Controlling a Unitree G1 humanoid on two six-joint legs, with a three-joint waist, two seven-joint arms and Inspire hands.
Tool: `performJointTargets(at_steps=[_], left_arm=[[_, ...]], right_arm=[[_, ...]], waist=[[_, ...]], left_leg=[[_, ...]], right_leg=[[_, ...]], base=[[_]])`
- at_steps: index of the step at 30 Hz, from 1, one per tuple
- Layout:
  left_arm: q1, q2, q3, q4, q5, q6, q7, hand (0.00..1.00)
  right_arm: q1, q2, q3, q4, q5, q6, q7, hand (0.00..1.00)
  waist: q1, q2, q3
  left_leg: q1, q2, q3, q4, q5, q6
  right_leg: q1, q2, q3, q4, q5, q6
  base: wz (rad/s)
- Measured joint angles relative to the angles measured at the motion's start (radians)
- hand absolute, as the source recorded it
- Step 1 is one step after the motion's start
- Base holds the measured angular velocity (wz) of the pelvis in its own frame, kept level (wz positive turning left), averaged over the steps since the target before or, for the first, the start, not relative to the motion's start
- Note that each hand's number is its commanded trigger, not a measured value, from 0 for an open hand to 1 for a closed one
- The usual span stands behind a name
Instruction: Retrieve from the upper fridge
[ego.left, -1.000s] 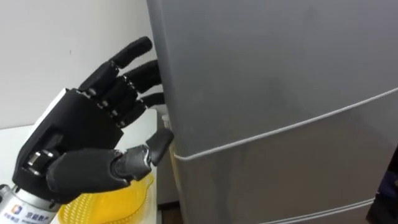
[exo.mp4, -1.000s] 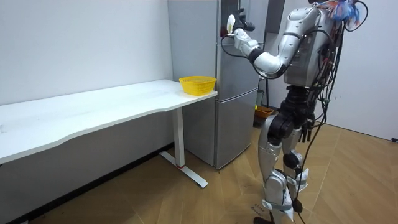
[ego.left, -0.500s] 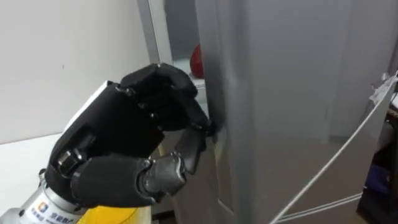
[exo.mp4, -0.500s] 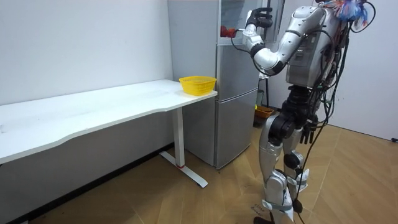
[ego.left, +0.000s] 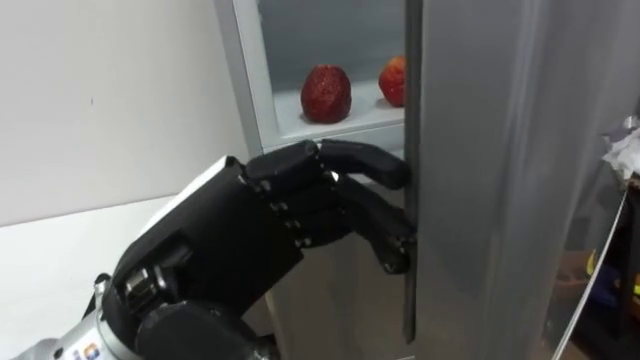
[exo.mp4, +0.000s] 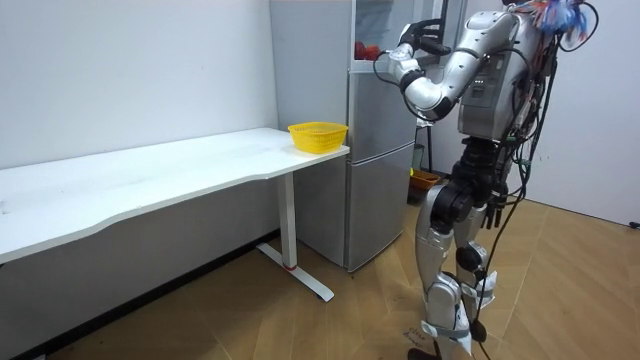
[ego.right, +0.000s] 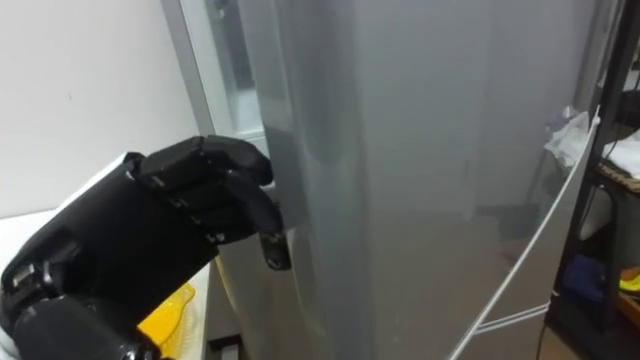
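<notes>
Fridge door (ego.left: 500, 150) wider now, left hand (ego.left: 250, 240) round its edge.

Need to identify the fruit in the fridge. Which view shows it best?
Left eye view: two red fruits sit on the shelf. The room view gives a small red spot; in the right eye view the fridge door covers them.

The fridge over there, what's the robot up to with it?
The robot stands at the grey fridge, next to a white table with a yellow basket on it. Its left hand has its fingers curled round the edge of the upper door, which is partly open. Two red fruits sit on a shelf inside; neither has been taken yet.
</notes>
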Motion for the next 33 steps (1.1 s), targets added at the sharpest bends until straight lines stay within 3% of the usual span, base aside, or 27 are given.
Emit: performJointTargets(at_steps=[15,21,26,33], left_arm=[[-0.009,0.001,-0.05,-0.013,-0.001,-0.001,-0.007,0.0],[-0.02,-0.001,-0.092,-0.016,0.0,-0.001,-0.007,0.0],[-0.029,-0.019,-0.138,-0.026,0.0,-0.002,-0.011,0.0],[-0.12,-0.018,-0.231,-0.027,0.001,0.0,-0.018,0.0]], right_arm=[[-0.004,-0.006,0.001,0.027,0.003,-0.019,0.0,0.0],[-0.005,-0.006,0.004,0.035,0.009,-0.02,-0.002,0.0],[-0.002,-0.006,0.041,0.035,-0.004,-0.021,-0.011,0.0],[-0.027,-0.006,0.043,0.042,-0.012,-0.02,-0.016,0.0]], waist=[[-0.023,0.003,-0.0016],[-0.028,0.001,-0.0002],[-0.036,-0.002,0.0017],[-0.057,-0.014,0.0056]], left_leg=[[0.007,0.0,0.0,0.0,0.0,0.0],[0.022,0.0,0.025,-0.003,0.0,0.0],[0.016,0.001,0.031,-0.002,0.0,0.0],[-0.005,0.001,0.036,-0.002,0.0,0.0]], right_leg=[[0.015,0.0,-0.001,0.0,0.0,0.0],[0.017,0.001,0.02,0.001,0.0,0.001],[0.002,0.002,0.023,0.003,0.0,0.001],[-0.016,0.002,0.031,0.004,0.0,0.001]], base=[[0.0],[-0.09],[-0.02],[-0.03]])
